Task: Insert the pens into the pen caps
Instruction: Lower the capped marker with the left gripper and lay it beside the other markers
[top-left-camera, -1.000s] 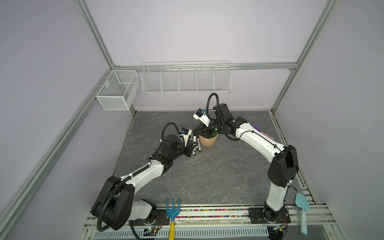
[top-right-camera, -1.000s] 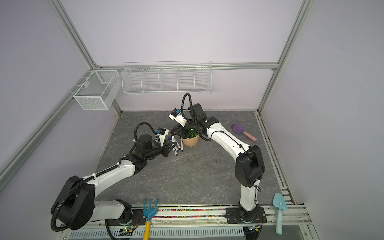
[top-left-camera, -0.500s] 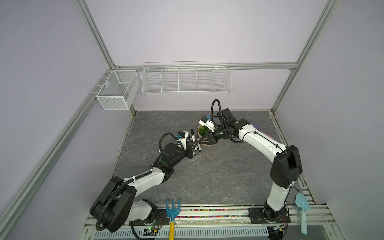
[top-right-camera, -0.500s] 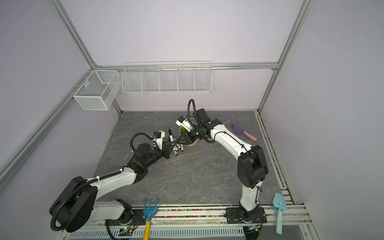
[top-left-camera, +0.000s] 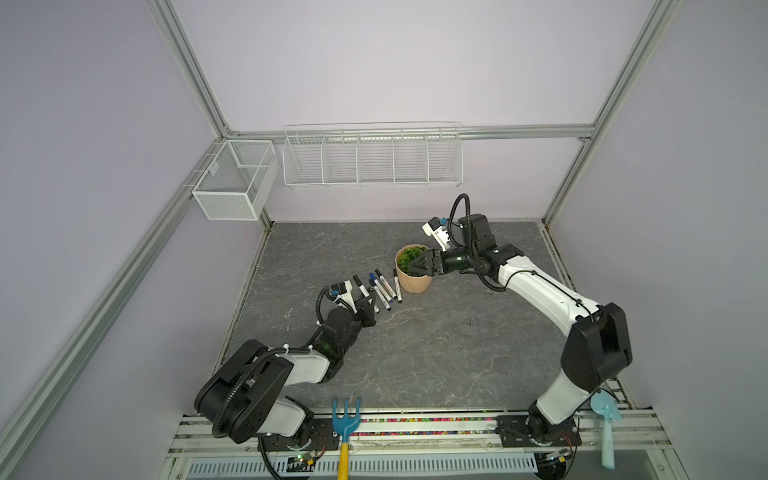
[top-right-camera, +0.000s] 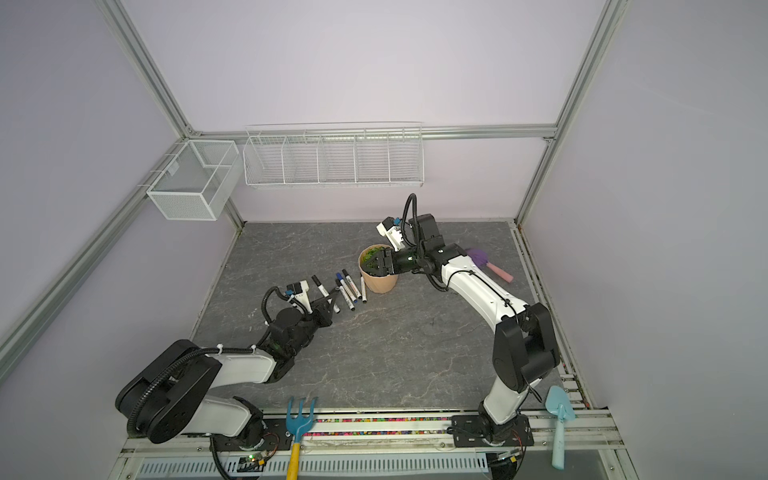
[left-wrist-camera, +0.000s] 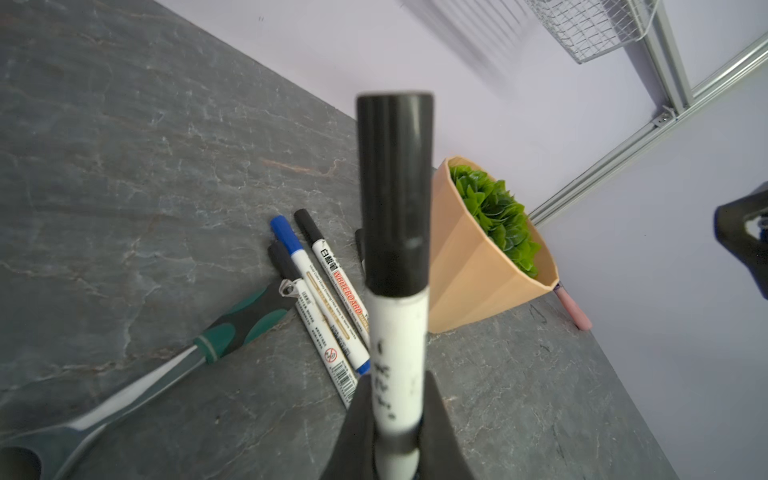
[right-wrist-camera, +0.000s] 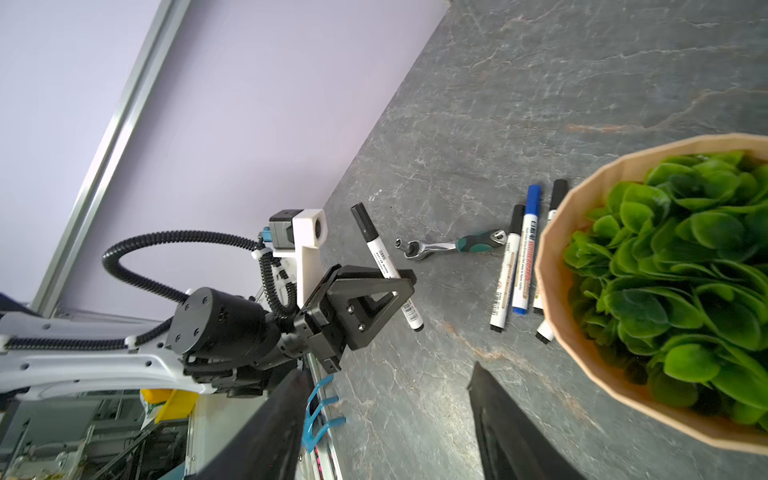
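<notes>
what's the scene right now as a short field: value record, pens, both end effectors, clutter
left end effector: shut on held pen
held pen: black cap on, gripped by its barrel
right end effector: open, empty, close to plant pot
plant pot: upright, tan, green leaves
loose pens: four lying beside the pot, blue-capped pen among them; three visibly capped, fourth partly hidden
wrench: green handle, its end at the pen cluster
task state: no loose cap in view

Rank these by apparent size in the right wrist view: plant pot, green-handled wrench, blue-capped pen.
1. plant pot, largest, though it sits nearest the camera.
2. blue-capped pen and green-handled wrench: similar length, too close to rank.
</notes>
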